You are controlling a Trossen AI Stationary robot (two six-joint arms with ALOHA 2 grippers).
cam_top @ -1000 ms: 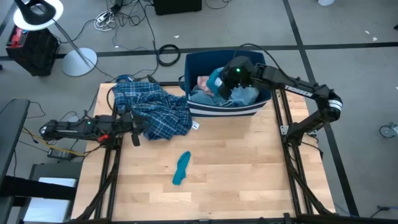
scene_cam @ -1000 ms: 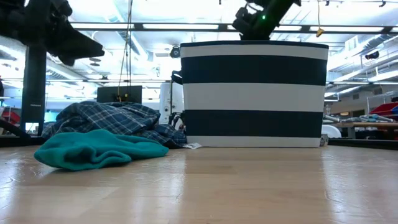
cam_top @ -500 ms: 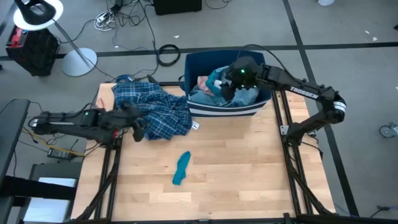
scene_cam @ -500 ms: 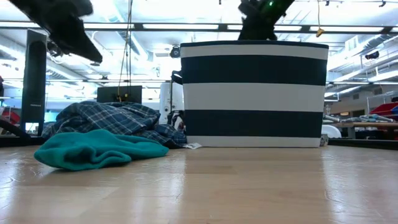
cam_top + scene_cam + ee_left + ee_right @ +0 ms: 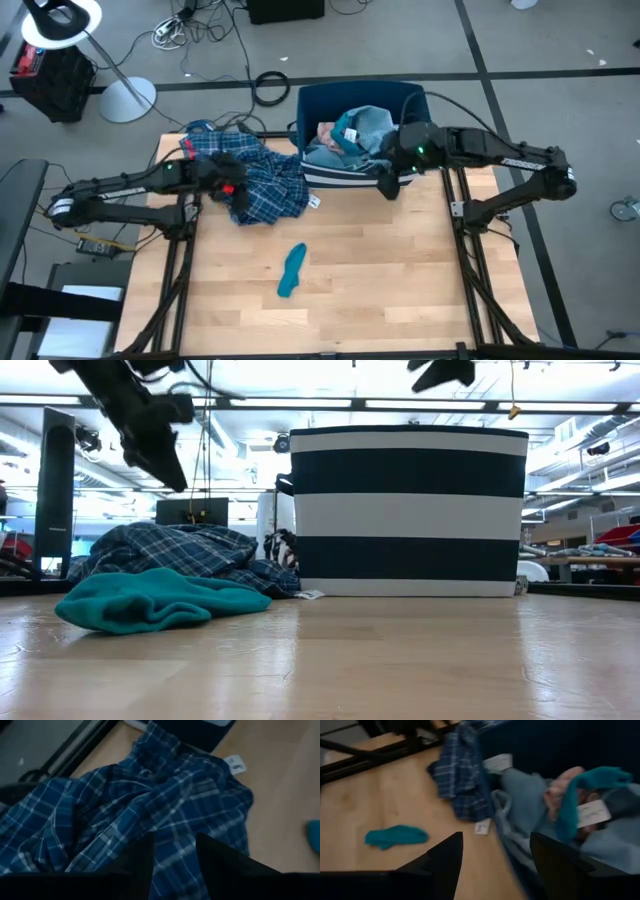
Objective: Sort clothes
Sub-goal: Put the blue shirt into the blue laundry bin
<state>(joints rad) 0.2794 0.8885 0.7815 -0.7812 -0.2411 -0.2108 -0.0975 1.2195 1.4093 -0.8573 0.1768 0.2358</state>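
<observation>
while the left gripper [image 5: 228,190] hangs over the plaid shirt [image 5: 250,178] at the left centre of the high view, its two dark fingers [image 5: 135,865] stand apart with blue-white checked cloth showing in the gap between them, and nothing is clamped. the shirt lies rumpled on the wooden table [image 5: 400,270], its right edge touching the foot of the dark-blue bin [image 5: 312,100] in the upper middle of the frame; a small white tag [image 5: 314,202] pokes out at the shirt's lower right corner. in the low view the same shirt [image 5: 180,555] is a heap at the left, just behind the teal sock [image 5: 150,600], with the left arm's dark gripper [image 5: 150,430] above it in the upper left. in the high view the teal sock [image 5: 292,270] lies alone on bare wood below the centre, well apart from the shirt. the right gripper [image 5: 390,183] hangs at the bin's lower right corner, over its striped front wall, fingers [image 5: 445,865] spread wide and empty. inside the bin a light-blue denim piece [image 5: 372,125] is piled with a pink item [image 5: 326,133] and a teal item [image 5: 346,130] bearing a white label. from the low view the bin [image 5: 408,510] fills the centre as dark and white stripes, hiding its contents.
</observation>
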